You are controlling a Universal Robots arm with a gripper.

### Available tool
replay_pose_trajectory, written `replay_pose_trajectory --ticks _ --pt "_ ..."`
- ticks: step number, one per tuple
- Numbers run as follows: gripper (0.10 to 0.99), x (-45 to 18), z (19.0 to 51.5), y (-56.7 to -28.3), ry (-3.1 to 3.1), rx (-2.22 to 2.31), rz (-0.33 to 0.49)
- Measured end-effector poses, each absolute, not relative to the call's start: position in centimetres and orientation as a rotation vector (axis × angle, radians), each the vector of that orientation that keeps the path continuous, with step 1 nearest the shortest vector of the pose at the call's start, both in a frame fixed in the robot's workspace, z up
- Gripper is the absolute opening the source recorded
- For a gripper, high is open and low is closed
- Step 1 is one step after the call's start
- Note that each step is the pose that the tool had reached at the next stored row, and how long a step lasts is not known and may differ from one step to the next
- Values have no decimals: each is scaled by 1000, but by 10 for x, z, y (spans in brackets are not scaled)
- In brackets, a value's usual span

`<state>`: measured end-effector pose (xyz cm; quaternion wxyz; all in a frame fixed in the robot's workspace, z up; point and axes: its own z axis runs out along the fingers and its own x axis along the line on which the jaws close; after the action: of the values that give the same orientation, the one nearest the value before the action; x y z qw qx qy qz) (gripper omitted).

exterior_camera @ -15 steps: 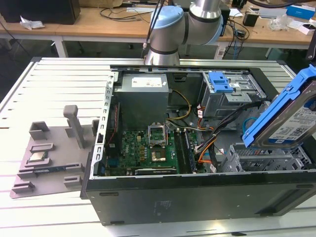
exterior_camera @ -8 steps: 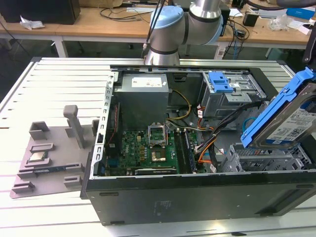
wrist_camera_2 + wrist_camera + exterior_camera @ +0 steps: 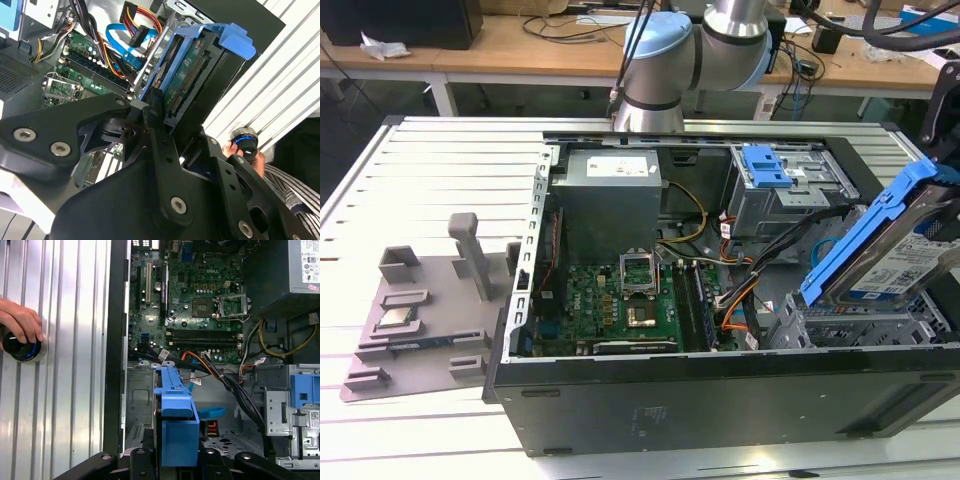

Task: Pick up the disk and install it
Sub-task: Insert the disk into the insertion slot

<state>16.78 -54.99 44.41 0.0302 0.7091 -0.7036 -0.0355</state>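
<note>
The tool (image 3: pixel 175 459) is clamped on the disk (image 3: pixel 892 252), holding it tilted on edge just above the drive cage (image 3: pixel 860 322) in the open computer case (image 3: pixel 720 402), near the tabletop (image 3: pixel 430 170) edge at the exterior view's right.

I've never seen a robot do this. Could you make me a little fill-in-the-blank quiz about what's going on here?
1. The gripper is shut on the disk, whose plastic frame is coloured ____.
2. In the exterior view the disk hangs ____ rather than flat, above the open computer case.
3. The small square chip sits on a gray tray at the exterior view's ____ side.
Missing words: blue; tilted; left.
</note>
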Motion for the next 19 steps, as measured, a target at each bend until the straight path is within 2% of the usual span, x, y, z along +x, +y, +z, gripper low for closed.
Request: replay_pose_trajectory --ticks 15,19 --pt "365 168 412 -549 -2170 2185 -110" --pt "365 145 405 -549 -2171 2185 -111"
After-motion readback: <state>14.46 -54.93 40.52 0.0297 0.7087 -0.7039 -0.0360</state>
